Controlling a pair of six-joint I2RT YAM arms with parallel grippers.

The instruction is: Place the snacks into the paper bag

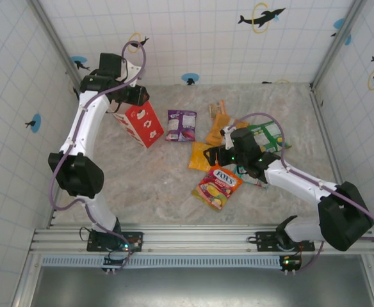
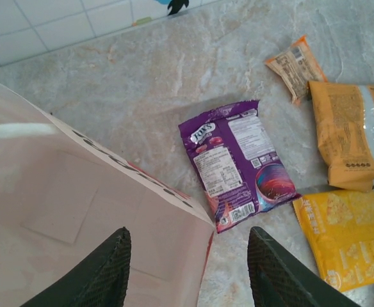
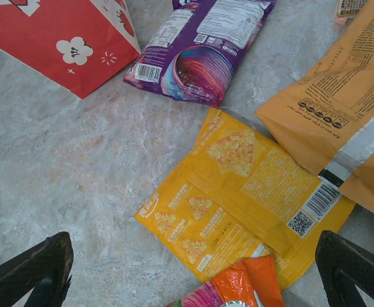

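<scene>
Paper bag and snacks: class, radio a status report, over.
Left gripper open at paper bag edge. Right gripper open over yellow packet. Nothing held. Purple packet beside bag.

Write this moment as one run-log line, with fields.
left gripper: open, astride paper bag edge | right gripper: open, over yellow packet | purple packet: on table

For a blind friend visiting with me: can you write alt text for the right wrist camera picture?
The right tool, fingers spread wide, hangs over a yellow snack packet lying flat on the table. Beyond it lie a purple packet and an orange packet, with a corner of the red paper bag at upper left.
</scene>
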